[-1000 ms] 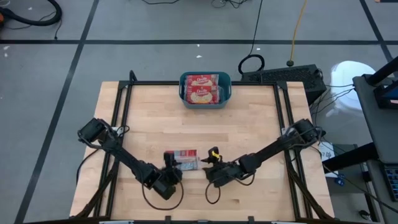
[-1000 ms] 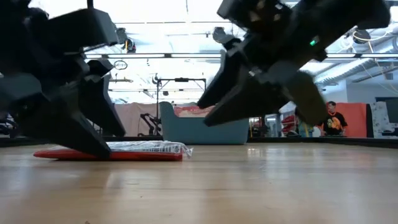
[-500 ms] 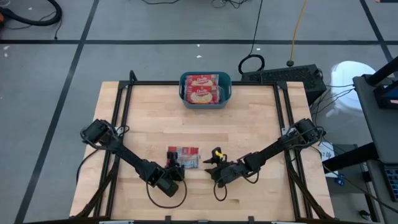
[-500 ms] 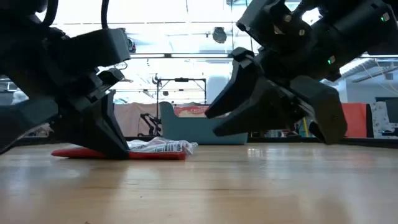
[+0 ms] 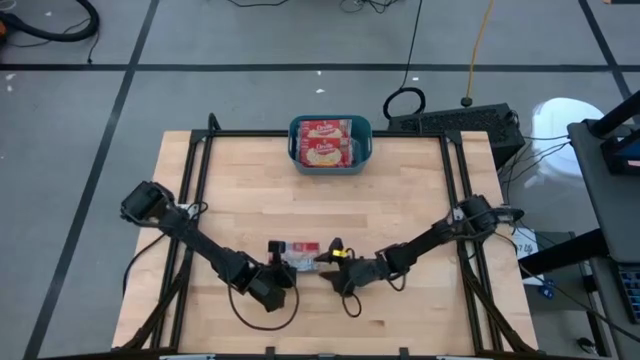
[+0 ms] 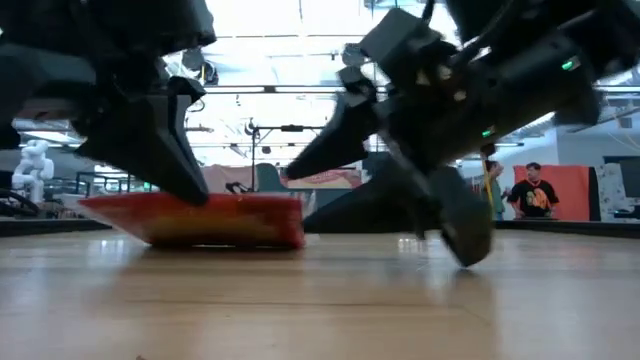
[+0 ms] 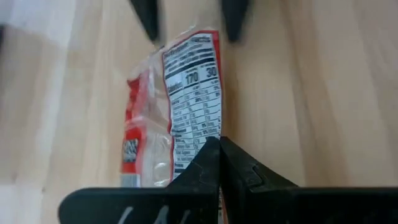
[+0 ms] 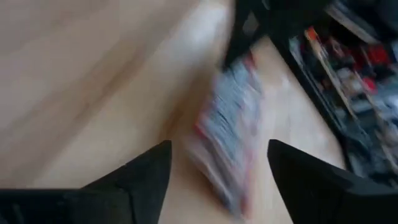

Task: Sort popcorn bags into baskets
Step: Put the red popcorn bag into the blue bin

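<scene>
Left gripper (image 5: 281, 256) — down at the near middle of the pale wooden table (image 5: 400, 200), fingers closed together on the near-left edge of the flat red plastic popcorn packet (image 5: 300, 253). The left wrist view shows the two dark fingers meeting in a point over the packet's printed back, nutrition panel up. Half a second ago the packet lay flat under this gripper; in the low view it now sits thicker and its left end looks raised off the wood, so the pinch appears to have taken. Whether the whole packet is clear of the table I cannot tell.

Right gripper (image 5: 333, 268) — it has slid leftward since the last look and now stands just beside the packet's right edge. Fingers spread wide, holding nothing; the right wrist view shows the packet, blurred, lying ahead between the two fingertips. The low view puts both finger tips above the table surface, one over the other, angled toward the packet.

Beyond both grippers, well apart at the far edge — the teal-blue rounded plastic tub (image 5: 364, 142) with at least two red packets already lying inside it.

Judgement: the loose packet looks like the last one out on the table. With the left pinch set and the right closing in, either a lift or a handover comes next — the tub is a long reach away.
</scene>
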Action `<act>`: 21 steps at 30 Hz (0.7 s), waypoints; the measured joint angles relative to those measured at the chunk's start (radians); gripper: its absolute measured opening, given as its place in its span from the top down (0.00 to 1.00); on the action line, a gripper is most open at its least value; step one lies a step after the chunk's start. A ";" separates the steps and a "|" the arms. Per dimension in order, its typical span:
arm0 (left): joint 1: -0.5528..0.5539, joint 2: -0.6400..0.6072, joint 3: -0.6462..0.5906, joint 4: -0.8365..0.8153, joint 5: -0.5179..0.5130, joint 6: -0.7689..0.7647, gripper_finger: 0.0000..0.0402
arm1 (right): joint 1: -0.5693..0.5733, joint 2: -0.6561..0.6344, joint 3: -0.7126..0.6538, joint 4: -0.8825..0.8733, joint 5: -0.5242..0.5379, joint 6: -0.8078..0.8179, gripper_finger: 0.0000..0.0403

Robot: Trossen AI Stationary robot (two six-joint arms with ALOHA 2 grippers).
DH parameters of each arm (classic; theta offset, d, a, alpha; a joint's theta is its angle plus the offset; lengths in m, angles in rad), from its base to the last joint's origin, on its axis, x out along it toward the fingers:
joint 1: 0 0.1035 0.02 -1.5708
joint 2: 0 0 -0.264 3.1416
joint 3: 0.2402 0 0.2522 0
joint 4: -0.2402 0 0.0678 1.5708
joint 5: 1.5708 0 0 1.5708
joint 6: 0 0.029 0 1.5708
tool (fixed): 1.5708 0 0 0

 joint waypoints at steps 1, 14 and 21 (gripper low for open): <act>0.000 -0.010 -0.001 -0.003 0.000 0.005 0.99 | -0.010 0.014 0.007 0.032 -0.022 -0.007 0.34; 0.029 -0.033 0.002 -0.007 0.039 -0.026 0.99 | -0.061 0.070 0.074 0.031 -0.041 -0.028 0.65; 0.050 -0.074 0.002 0.012 0.023 -0.089 0.89 | -0.061 0.070 0.072 0.030 -0.041 0.025 0.91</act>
